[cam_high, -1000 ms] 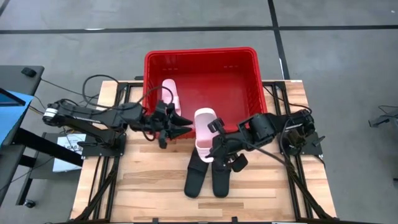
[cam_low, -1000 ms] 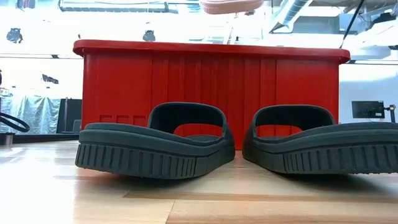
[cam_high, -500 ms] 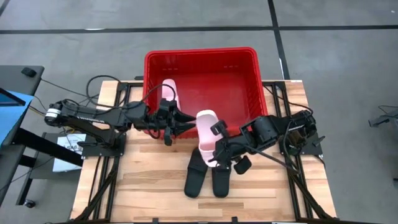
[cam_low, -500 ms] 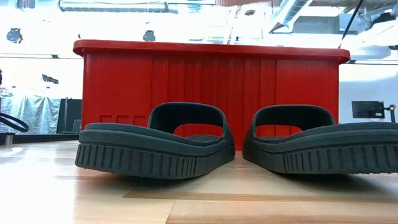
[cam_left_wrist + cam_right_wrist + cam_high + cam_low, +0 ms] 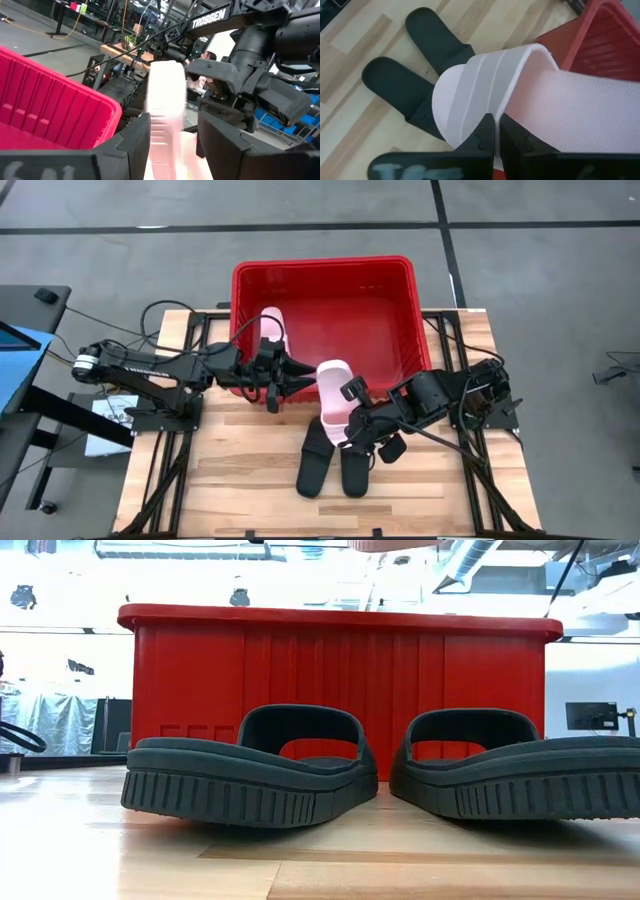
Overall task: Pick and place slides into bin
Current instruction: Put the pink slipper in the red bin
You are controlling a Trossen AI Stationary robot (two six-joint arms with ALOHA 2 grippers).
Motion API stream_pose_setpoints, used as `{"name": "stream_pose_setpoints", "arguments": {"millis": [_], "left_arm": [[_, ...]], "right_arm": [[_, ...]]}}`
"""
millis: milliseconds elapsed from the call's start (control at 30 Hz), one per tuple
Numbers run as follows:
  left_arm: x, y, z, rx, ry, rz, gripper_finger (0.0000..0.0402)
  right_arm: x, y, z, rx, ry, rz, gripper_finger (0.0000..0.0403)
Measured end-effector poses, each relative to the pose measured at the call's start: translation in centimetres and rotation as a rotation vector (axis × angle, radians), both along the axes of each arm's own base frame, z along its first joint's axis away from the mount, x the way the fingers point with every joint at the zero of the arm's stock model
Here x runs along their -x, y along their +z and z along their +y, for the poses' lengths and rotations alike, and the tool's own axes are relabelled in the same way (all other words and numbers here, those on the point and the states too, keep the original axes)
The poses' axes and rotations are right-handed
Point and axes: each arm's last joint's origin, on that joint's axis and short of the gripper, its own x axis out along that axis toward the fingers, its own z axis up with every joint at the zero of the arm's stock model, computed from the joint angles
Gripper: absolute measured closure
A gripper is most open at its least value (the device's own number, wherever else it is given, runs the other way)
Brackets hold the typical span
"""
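While the two black slides (image 5: pixel 328 460) are lying side by side at the lower centre of the high view, unmoved since a second ago, a pale pink slide (image 5: pixel 335 395) is being held above them by the right claw (image 5: pixel 352 425), which is clenched on the edge of its strap. Compared with the earlier frame, this slide is being carried slightly further right and lower in the picture, with its far end over the lower rim of the red bin (image 5: pixel 325 268). In the right wrist view the strap (image 5: pixel 485 95) is being pinched between the dark fingers (image 5: pixel 515 140), with the black pair (image 5: pixel 420 65) below on the wooden surface (image 5: pixel 240 470).

A second pale pink slide (image 5: pixel 272 330) is resting inside the bin at its left wall, in the centre-left of the high view. The left claw (image 5: pixel 295 375) is being extended toward the held slide from the left, closer to it than a second ago; its fingers (image 5: pixel 130 145) are spread, one on either side of the pale sole (image 5: pixel 167 100) in the left wrist view.

In the low view the black slides (image 5: pixel 250 775) are standing in front of the bin's red wall (image 5: pixel 200 670).
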Motion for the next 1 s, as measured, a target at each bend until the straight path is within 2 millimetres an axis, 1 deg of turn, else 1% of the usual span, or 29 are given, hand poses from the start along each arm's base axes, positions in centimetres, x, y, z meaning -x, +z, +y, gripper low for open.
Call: {"name": "stream_pose_setpoints", "arguments": {"millis": [333,467,533,600,667,800,900,1000], "left_arm": [[-0.1,0.0,0.2,0.0,0.019,-0.003,0.0246],[-0.6,-0.3,0.4,-0.001,0.018,-0.001,0.0246],[-1.1,-0.3,0.5,0.001,0.018,-0.029,0.0246],[-1.4,-0.9,0.5,0.0,0.01,-0.006,0.0246],[-2.0,-1.2,0.4,-0.003,0.008,-0.025,0.0246],[-2.4,-1.1,0.5,-0.009,0.01,-0.057,0.025],[-2.4,-1.2,0.6,-0.016,0.016,-0.049,0.0274],[-2.3,-1.0,0.8,-0.015,0.034,-0.067,0.0329]], "right_arm": [[-0.4,0.2,0.1,0.008,0.046,-0.039,0.0403],[-0.6,0.2,-0.3,0.009,0.049,-0.043,0.0403],[-0.8,0.3,-0.5,0.007,0.047,-0.048,0.0403],[-0.9,0.3,-0.7,0.006,0.045,-0.055,0.0403],[-1.1,0.3,-0.9,0.005,0.039,-0.06,0.0403],[-1.2,0.4,-1.0,0.002,0.038,-0.071,0.0403],[-1.2,0.4,-1.0,0.001,0.038,-0.068,0.0403],[-1.2,0.4,-1.1,0.001,0.037,-0.069,0.0403]]}}
